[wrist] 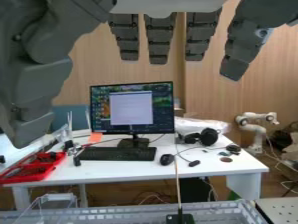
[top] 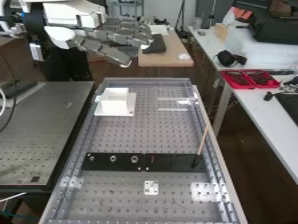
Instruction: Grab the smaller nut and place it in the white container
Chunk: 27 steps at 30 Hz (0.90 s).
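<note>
The robot hand (top: 114, 38) is open and empty, high over the far left of the worktop (top: 126, 135). The smaller nut (top: 92, 159) stands at the left end of the black bar (top: 106, 162), near side, with the larger nut (top: 113, 159) just beside it. Fingers coming down slightly off-line could topple that neighbour or grip it by mistake.

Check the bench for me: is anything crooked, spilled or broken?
Nothing stands out, no spill or breakage. The smaller nut, larger nut and bearing stand in a row on the black bar, and the white container looks upright. The thin stick rising at the bar's end might seem odd, but looks intact.
</note>
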### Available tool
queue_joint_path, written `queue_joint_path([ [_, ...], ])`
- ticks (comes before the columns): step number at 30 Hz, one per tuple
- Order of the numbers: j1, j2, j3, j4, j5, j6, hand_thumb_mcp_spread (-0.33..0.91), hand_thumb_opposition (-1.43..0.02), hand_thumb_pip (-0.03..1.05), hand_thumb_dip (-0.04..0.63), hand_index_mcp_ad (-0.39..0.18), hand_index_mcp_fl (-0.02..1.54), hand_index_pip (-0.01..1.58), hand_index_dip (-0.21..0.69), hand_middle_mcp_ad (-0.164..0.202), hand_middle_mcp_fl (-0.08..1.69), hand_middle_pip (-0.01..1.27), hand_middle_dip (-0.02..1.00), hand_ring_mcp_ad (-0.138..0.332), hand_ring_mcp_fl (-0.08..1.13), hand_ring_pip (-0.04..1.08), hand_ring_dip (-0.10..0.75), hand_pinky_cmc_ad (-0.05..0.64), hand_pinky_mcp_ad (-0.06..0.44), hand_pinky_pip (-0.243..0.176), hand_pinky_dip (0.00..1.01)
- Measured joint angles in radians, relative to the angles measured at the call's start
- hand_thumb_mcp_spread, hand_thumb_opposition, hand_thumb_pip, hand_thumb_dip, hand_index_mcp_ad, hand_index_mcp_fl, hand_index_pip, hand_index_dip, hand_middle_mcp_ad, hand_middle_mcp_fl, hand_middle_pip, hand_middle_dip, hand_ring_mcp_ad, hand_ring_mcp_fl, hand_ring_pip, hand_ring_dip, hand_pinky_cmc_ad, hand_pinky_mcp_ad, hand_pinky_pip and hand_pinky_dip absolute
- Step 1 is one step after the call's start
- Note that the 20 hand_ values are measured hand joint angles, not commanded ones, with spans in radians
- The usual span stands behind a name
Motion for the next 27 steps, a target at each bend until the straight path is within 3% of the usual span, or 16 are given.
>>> queue_joint_path([
  [9, -0.066, 0.022, -0.081, 0.05, -0.056, -0.018, 0.22, -0.71, 0.55, 0.047, -0.045, 0.02, 0.09, 0.304, 0.058, 0.0, 0.12, 0.22, 0.169, 0.0, 0.09, 0.086, 0.457, 0.339, -0.091, 0.21],
  [22, -0.169, 0.021, -0.22, 0.198, -0.127, -0.048, 0.23, -0.73, 0.6, 0.094, -0.068, 0.06, 0.1, 0.267, 0.061, -0.01, 0.13, 0.22, 0.173, 0.0, 0.09, 0.086, 0.457, 0.34, -0.091, 0.22],
  [27, -0.195, 0.003, -0.26, 0.252, -0.159, -0.052, 0.26, -0.72, 0.64, 0.094, -0.07, 0.06, 0.28, 0.232, 0.061, 0.0, 0.12, 0.22, 0.173, 0.0, 0.08, 0.086, 0.457, 0.339, -0.091, 0.22],
])
